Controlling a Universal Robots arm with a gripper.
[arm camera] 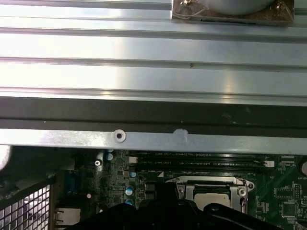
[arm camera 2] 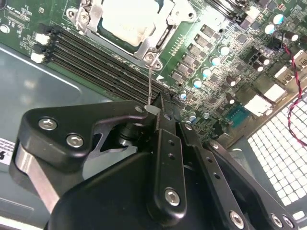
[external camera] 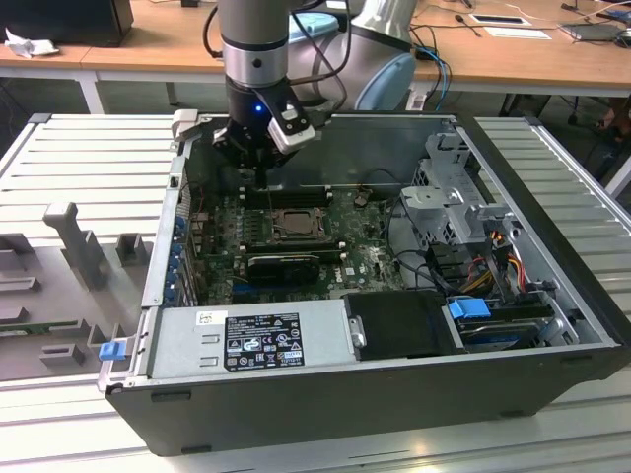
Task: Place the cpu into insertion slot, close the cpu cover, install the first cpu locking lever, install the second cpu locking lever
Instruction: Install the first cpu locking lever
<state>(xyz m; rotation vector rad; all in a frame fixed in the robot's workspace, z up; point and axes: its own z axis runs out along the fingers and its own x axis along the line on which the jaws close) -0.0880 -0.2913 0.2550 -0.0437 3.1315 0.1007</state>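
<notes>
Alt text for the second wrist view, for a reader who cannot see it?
A black gripper pinches a thin wire lever beside the cpu socket, where the cpu sits under its metal cpu cover. Long black memory slots run alongside on the green motherboard.

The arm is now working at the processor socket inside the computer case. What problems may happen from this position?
1. The pincer appears shut on the thin locking lever beside the cpu cover. So thin a wire may slip out or bend.
2. The pincer hangs close over the memory slots, so a sideways move may strike them.
</notes>
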